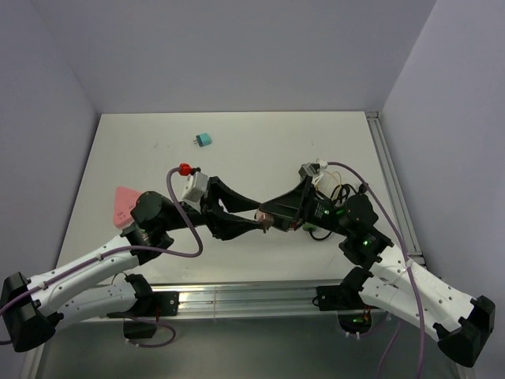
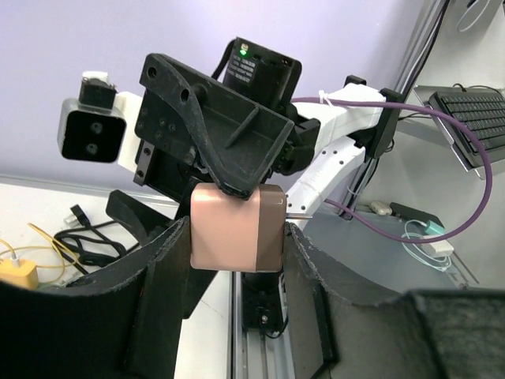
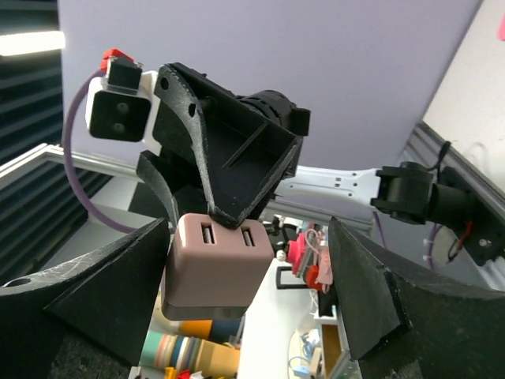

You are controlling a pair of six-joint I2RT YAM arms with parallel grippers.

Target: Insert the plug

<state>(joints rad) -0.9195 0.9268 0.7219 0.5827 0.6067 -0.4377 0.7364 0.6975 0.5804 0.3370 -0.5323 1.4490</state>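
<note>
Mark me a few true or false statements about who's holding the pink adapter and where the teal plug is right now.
1. The left gripper is shut on the pink adapter. True.
2. The right gripper is clamped on the adapter too. False: its jaws stand wide open, with a clear gap on one side of the adapter.
3. The teal plug is seated in the adapter. False: it lies on the table toward the far side, apart from both grippers.
4. A pink triangular piece lies near the table's left edge. True.
</note>
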